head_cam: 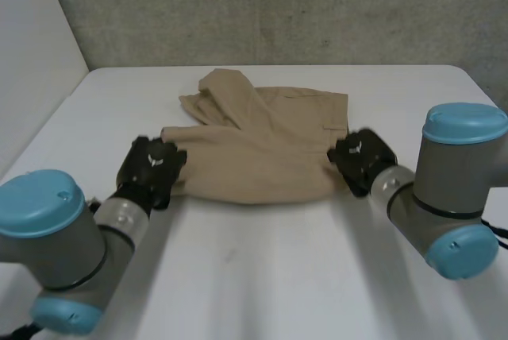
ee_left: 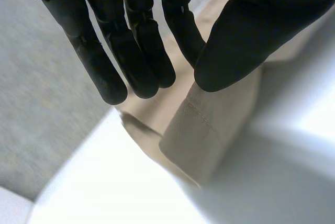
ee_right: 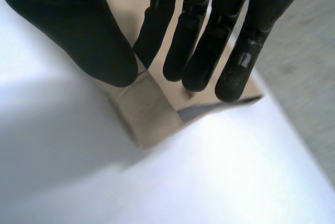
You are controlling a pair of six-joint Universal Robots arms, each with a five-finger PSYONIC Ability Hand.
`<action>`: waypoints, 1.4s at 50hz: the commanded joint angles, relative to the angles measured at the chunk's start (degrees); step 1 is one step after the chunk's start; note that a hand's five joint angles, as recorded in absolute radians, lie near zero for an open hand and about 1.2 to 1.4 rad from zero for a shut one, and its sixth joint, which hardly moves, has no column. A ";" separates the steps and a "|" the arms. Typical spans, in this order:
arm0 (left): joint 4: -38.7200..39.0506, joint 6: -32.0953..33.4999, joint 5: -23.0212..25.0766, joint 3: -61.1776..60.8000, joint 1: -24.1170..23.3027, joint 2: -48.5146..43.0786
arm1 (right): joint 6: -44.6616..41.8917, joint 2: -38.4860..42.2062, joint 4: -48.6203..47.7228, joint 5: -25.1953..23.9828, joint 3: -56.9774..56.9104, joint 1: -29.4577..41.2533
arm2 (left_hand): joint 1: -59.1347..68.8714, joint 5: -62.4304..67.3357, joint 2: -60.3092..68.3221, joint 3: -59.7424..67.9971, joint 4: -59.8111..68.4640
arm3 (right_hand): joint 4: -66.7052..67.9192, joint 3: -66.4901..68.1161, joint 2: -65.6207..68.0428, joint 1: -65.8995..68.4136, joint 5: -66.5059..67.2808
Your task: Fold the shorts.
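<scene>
At opposite edges, 2 robot hands (head_cam: 151, 167) (head_cam: 359, 157) pinch shorts (head_cam: 254, 149).

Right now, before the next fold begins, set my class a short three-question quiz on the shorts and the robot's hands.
1. True or false: the tan shorts lie on the white table.
2. The left hand is at the shorts': A) left edge B) far edge C) middle.
3. Fill in: the right hand pinches the shorts' right edge between its thumb and ____.
Key: 1 true; 2 A; 3 fingers.
</scene>
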 commanded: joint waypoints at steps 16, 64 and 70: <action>-35.68 0.58 -2.71 -11.96 -9.50 21.42 | -17.58 -15.29 30.47 0.37 17.75 -1.18 | 15.77 13.34 11.44 11.68 11.26 | 11.89 11.97 13.05 24.55 14.14; -12.56 -6.27 -0.60 2.63 1.66 -4.77 | 10.90 -0.36 -5.04 -10.09 8.27 -6.45 | -9.97 -12.40 -14.30 -14.06 -14.47 | -29.94 -29.86 -28.77 -17.27 -27.69; -12.48 -6.10 -0.51 3.59 1.74 -5.03 | 10.55 1.40 -5.04 -10.18 6.60 -6.37 | 5.51 3.08 1.18 1.42 1.00 | -29.60 -29.53 -28.44 -16.94 -27.35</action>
